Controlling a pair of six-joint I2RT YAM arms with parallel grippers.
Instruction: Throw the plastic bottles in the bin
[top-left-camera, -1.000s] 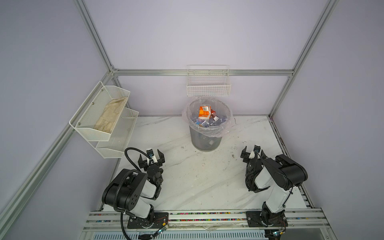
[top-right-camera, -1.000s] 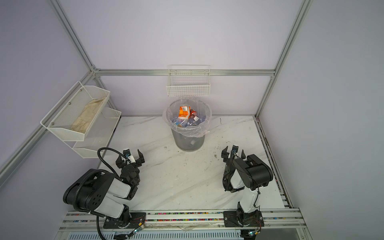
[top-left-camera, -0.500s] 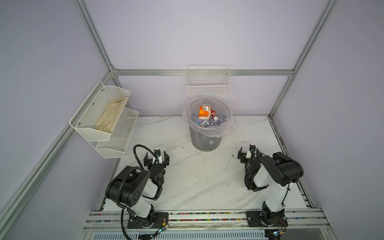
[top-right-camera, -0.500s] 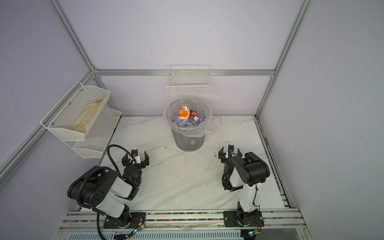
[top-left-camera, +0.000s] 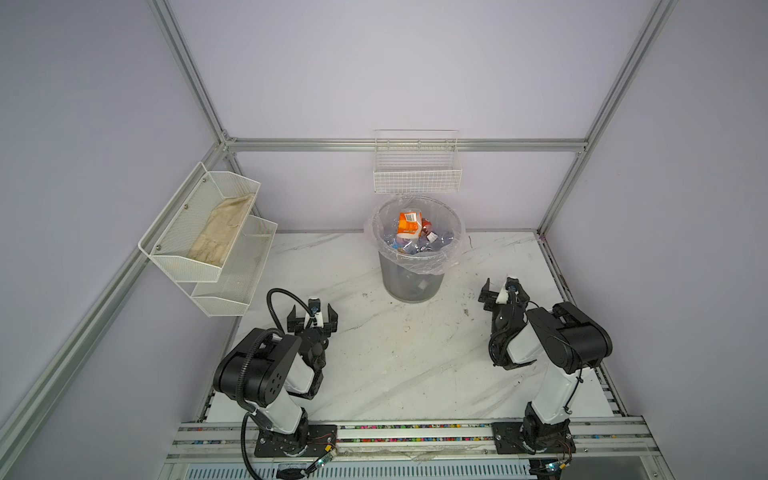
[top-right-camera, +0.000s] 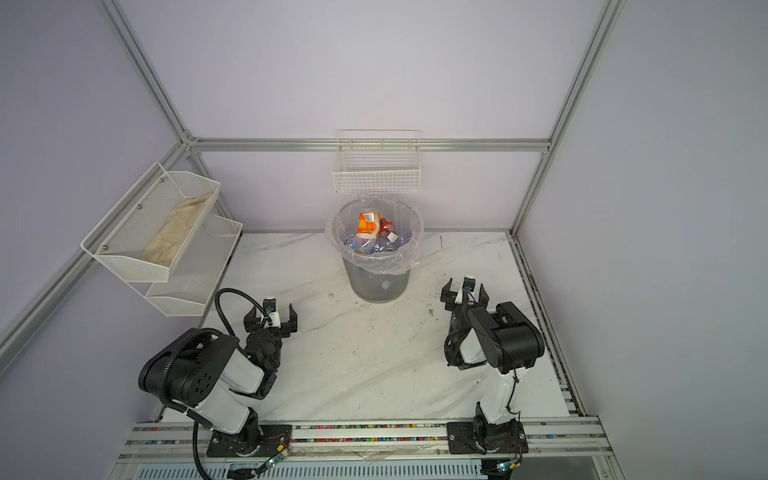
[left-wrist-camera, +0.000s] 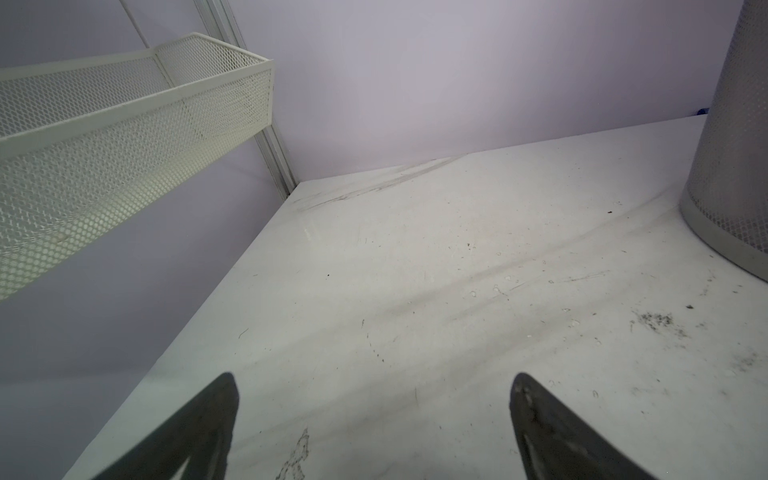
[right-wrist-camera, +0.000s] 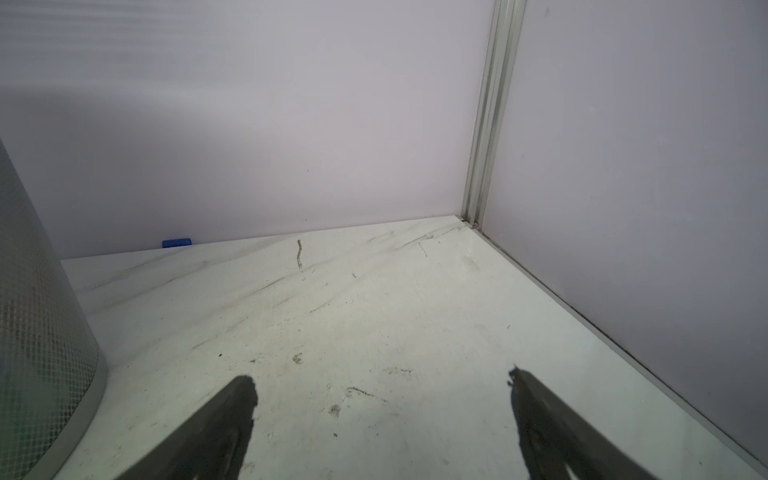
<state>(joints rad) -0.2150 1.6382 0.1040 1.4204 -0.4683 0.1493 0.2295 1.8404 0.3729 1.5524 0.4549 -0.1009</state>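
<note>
**No bottles on the table, both my grippers wide and empty**

In a top view I hold my left gripper (top-left-camera: 311, 312) low over the table (top-left-camera: 395, 357), at about 9 o'clock from its middle. The jaws are spread wide with nothing between them. My left wrist view shows only bare marble between the fingertips (left-wrist-camera: 216, 407). My right gripper (top-left-camera: 500, 291) sits at about 2 o'clock, likewise spread and empty. Both arms are folded close to their bases. I read this as a rest pose: open because there is nothing to carry, tucked in so they do not crowd the bin.

The bin (top-left-camera: 409, 286) stands at 12 o'clock near the back wall, between my two grippers, so either arm can reach its mouth. A clear liner (top-left-camera: 436, 266) is folded over its rim, I take it to keep the load off the mesh wall. The plastic bottles (top-left-camera: 409, 232) lie piled inside nearly to the rim, with an orange-labelled one on top. No bottle shows on the table in both top views or in either wrist view, so I judge the task done or all but done.

A wire basket (top-left-camera: 417, 174) hangs on the wall just above the bin and looks empty. The mesh shelves (top-left-camera: 178, 268) at 10 o'clock hold only a pale cloth (top-left-camera: 222, 232). A small blue thing (right-wrist-camera: 176, 242) lies at the foot of the back wall, and it is too small for me to identify.
</note>
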